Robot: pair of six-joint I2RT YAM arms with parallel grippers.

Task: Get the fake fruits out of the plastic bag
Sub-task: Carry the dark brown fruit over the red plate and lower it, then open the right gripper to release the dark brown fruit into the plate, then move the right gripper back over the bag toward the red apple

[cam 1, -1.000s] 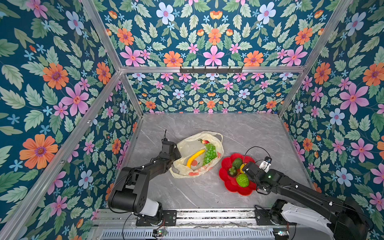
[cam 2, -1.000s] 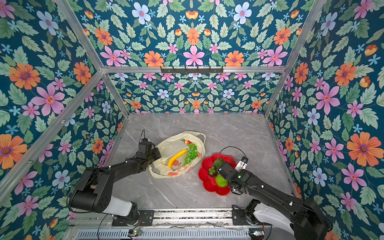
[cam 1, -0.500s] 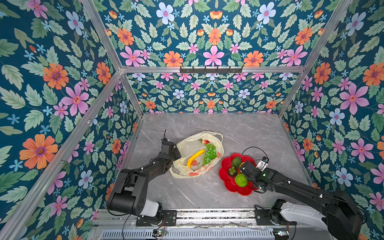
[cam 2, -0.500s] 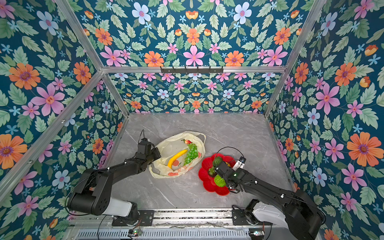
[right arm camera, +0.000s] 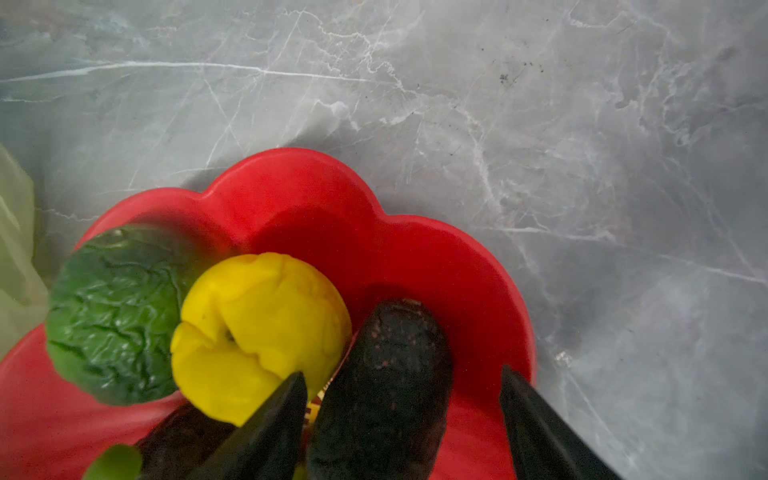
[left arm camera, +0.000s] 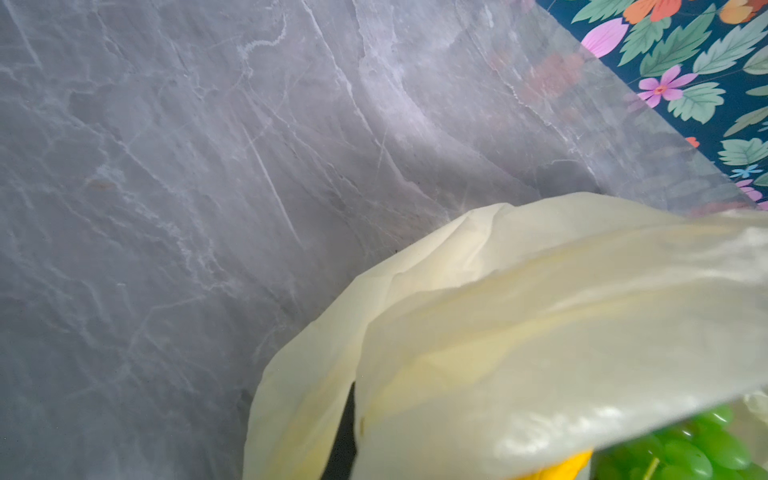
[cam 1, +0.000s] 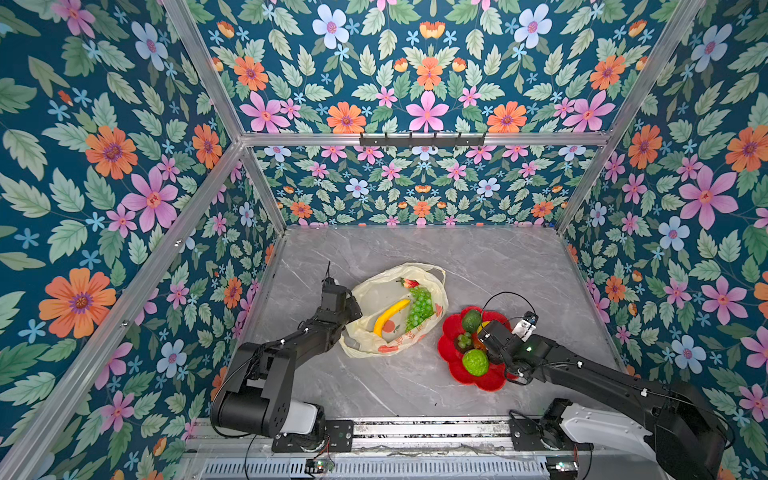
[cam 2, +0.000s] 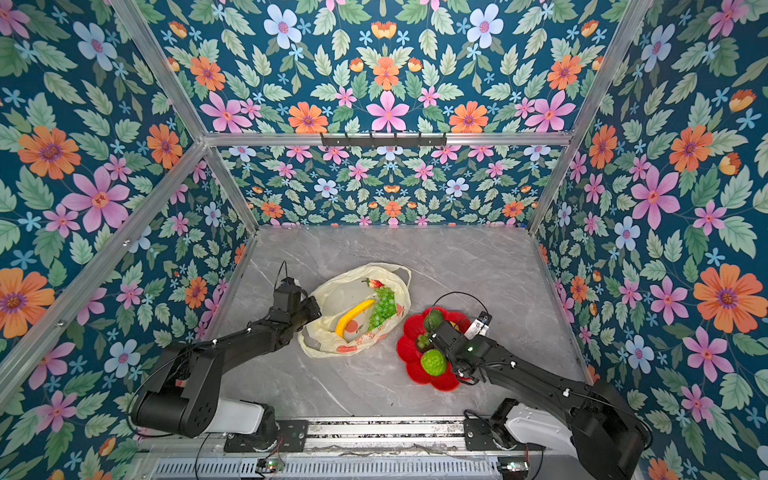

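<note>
Black right tool point(right arm camera: 401, 371) gapes around fruit point(right arm camera: 380, 411).

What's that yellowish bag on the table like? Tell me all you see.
The plastic bag is thin, crinkly, translucent cream-yellow film with orange fruit prints and handle loops. It lies slumped on the grey table, mouth open upward, holding a banana, green grapes and a strawberry. The left gripper seems to pinch one edge.
</note>
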